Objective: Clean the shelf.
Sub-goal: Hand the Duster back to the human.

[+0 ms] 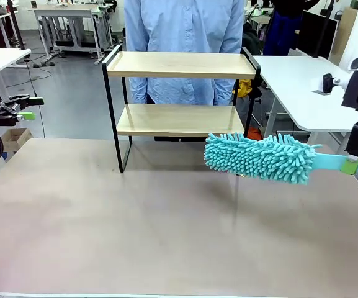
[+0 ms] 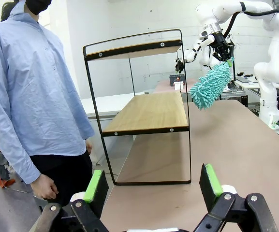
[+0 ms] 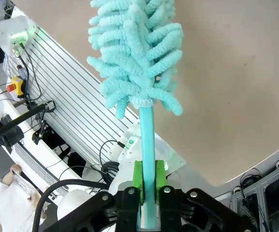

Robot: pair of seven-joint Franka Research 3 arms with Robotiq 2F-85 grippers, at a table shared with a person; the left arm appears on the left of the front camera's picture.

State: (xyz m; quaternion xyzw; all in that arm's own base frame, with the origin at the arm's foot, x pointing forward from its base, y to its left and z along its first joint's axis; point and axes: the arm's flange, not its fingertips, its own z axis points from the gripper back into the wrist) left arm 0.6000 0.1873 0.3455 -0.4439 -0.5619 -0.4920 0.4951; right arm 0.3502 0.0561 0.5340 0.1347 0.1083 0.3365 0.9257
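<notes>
The shelf (image 1: 179,120), two light wooden boards in a thin black frame, stands at the far side of the table, and both boards are bare. My right gripper (image 1: 353,164) is shut on the handle of a fluffy teal duster (image 1: 259,158). The duster lies level just in front of the shelf's lower right corner, above the tabletop. In the right wrist view the handle (image 3: 148,140) sits clamped between the green pads (image 3: 138,178). My left gripper (image 2: 153,186) is open with nothing in it, off the table's left side, facing the shelf (image 2: 149,111) end-on.
A person in a light blue shirt (image 1: 185,25) stands right behind the shelf, arms down. The brown tabletop (image 1: 166,230) spreads wide in front. A white table (image 1: 303,81) stands at the back right.
</notes>
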